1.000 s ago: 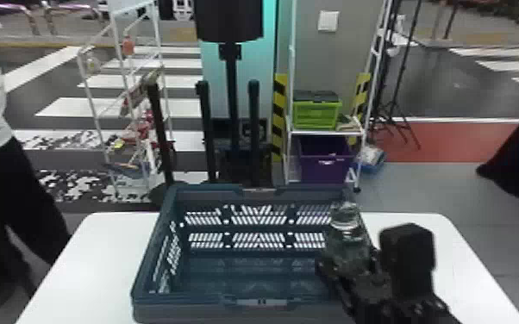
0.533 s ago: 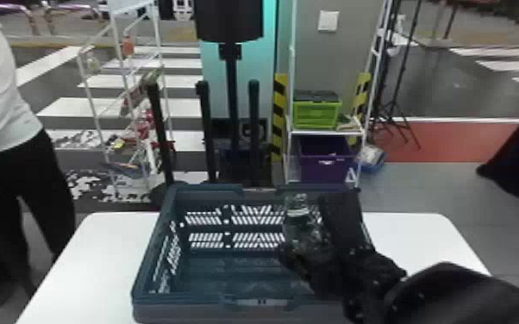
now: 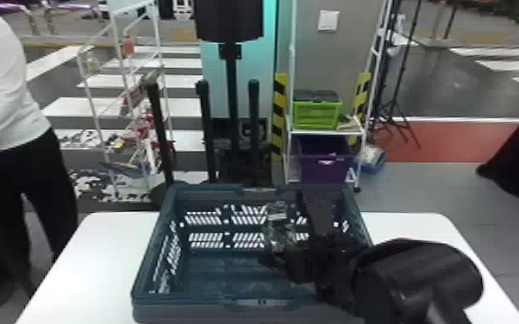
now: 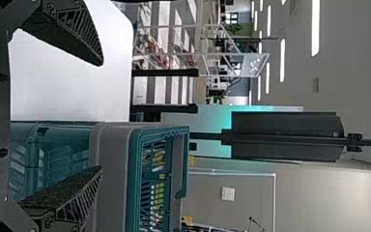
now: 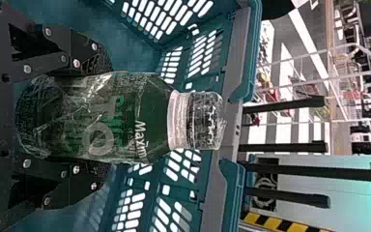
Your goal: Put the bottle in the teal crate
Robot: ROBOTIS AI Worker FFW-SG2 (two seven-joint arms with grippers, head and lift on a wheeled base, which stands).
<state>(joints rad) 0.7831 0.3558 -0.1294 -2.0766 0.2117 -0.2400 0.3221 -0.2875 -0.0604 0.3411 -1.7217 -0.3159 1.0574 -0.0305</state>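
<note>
The head view looks forward and down on the crate (image 3: 176, 311); both wrist views share it, nearer.

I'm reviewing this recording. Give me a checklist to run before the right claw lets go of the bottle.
1. Bottle held between the right claw's fingers: ok.
2. Bottle upright, cap end up: ok.
3. Bottle within the walls of the teal crate: ok.
4. Bottle's base resting on the crate floor: cannot tell, as the claw and arm hide it in the head view.
5. Crate standing on the table, open side up: ok.
6. Left claw empty, fingers apart: ok.
</note>
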